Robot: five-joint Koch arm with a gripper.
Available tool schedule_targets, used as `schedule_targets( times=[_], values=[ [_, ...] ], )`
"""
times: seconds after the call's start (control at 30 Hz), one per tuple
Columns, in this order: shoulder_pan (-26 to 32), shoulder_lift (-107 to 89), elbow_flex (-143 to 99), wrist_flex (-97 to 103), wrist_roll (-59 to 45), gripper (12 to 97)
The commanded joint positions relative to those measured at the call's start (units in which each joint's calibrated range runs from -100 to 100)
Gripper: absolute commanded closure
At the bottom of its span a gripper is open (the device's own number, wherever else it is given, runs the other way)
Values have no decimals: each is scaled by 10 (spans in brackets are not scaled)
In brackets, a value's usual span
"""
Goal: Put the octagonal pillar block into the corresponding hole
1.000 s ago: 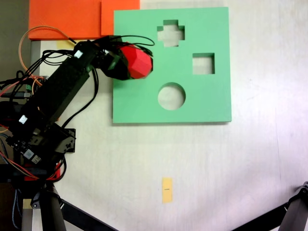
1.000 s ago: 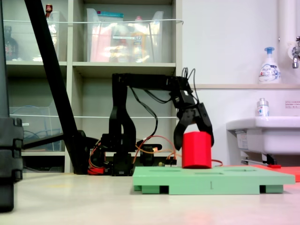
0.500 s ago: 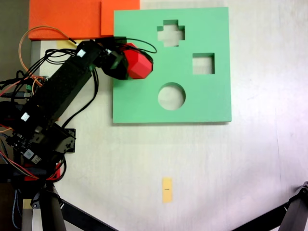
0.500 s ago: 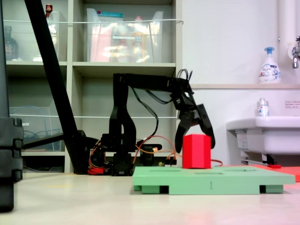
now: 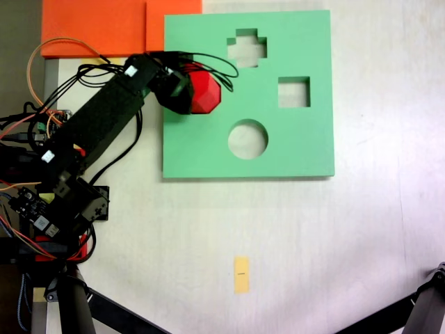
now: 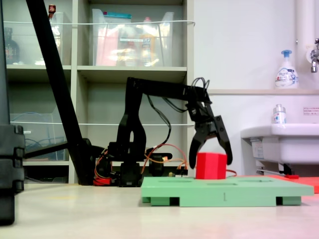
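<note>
Both fixed views show us the small red eight-sided foam block (image 6: 211, 166) sunk partway into the flat green foam board (image 5: 292, 149), our black gripper (image 6: 211, 158) spread open around it.

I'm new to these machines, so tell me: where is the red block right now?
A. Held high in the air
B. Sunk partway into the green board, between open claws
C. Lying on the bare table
B: in a fixed view the octagonal pillar block stands low in the green board, with the gripper spread around it.
</note>
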Motion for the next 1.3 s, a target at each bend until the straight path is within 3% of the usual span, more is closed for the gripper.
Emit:
schedule_targets(
  times=[0.0,0.37,0.5,0.6,0.7,0.83,0.93,1.07,1.17,1.27],
  values=[
    [-6,3,38,30,5,624],
    [-18,29,36,49,-10,554],
    [-13,-20,14,45,-9,257],
    [-9,-42,13,45,-9,226],
    [-4,-78,13,46,-10,135],
    [-4,-242,14,47,-59,136],
    [-21,-353,70,-13,-155,136],
    [-83,-513,82,-11,-351,328],
    [-143,-590,62,4,-567,448],
    [-175,-705,-41,145,-605,485]
  ],
)
